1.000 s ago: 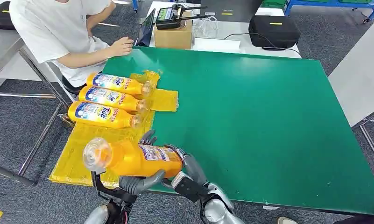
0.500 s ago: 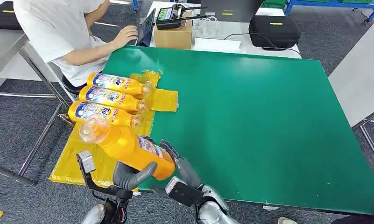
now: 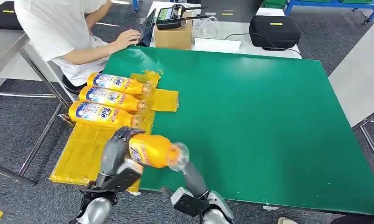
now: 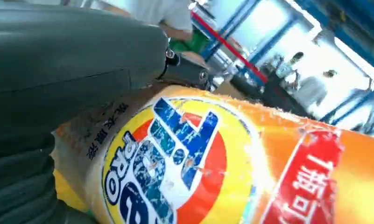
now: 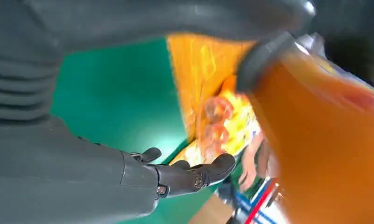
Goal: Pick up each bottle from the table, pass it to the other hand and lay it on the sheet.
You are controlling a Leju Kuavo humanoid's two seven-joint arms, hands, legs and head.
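Meanwhile, the left hand (image 3: 114, 150) gripped the orange bottle (image 3: 153, 151) above the table's (image 3: 250, 121) near left edge, beside the yellow sheet (image 3: 82, 149), while the right hand (image 3: 190, 173) lay open beneath it.

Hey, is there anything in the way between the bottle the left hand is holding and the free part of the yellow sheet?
Nothing visible blocks it. The left hand holds the bottle over the table edge, beside the yellow sheet. The three laid bottles fill the far part; the near part is bare.
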